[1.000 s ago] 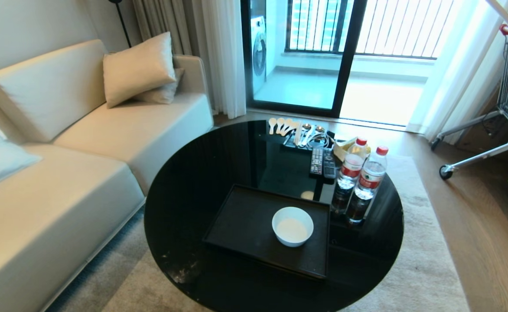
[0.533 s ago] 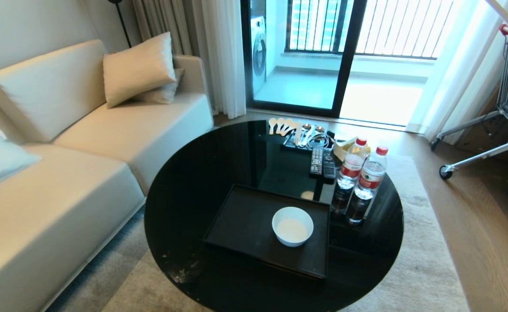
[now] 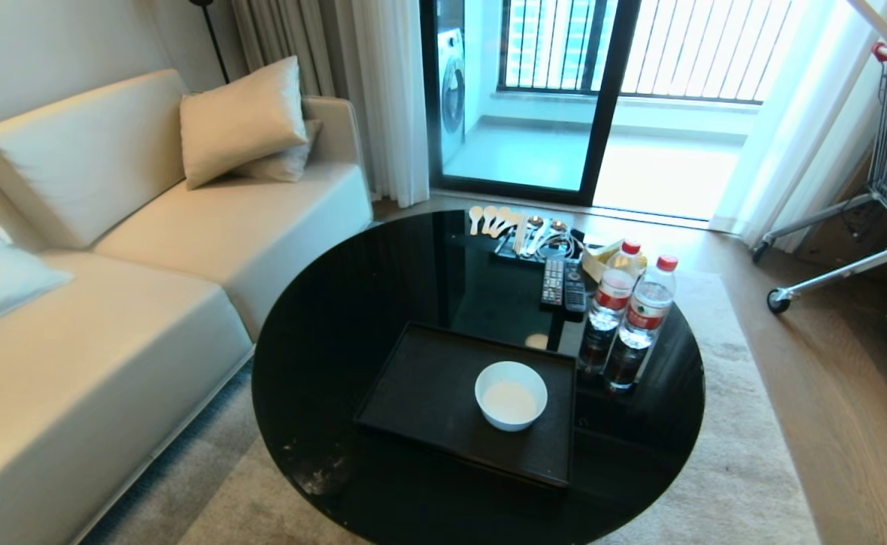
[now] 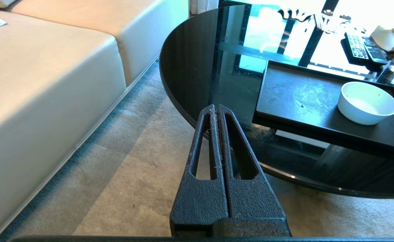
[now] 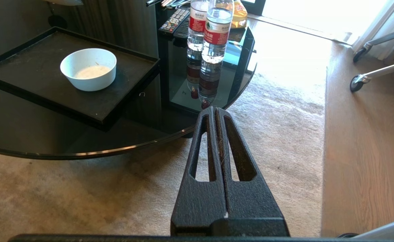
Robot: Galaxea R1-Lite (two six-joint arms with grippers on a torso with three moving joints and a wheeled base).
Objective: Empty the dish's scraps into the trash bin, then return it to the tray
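The dish (image 3: 511, 395) is seen standing upright on the tray (image 3: 428, 386), near the tray's right end. It does not look clean inside (a light beige layer can be seen). The tray is set on the round black table (image 3: 337, 333). Two water bottles (image 3: 633, 306) are stood just beside the tray, and remotes (image 3: 563, 284) are laid behind it. The left gripper (image 4: 216, 109) is pressed tight together, holding nothing, out over the carpet (image 4: 133, 174). The right gripper (image 5: 214, 111) is pinched together too, also with nothing in it, by the table's edge.
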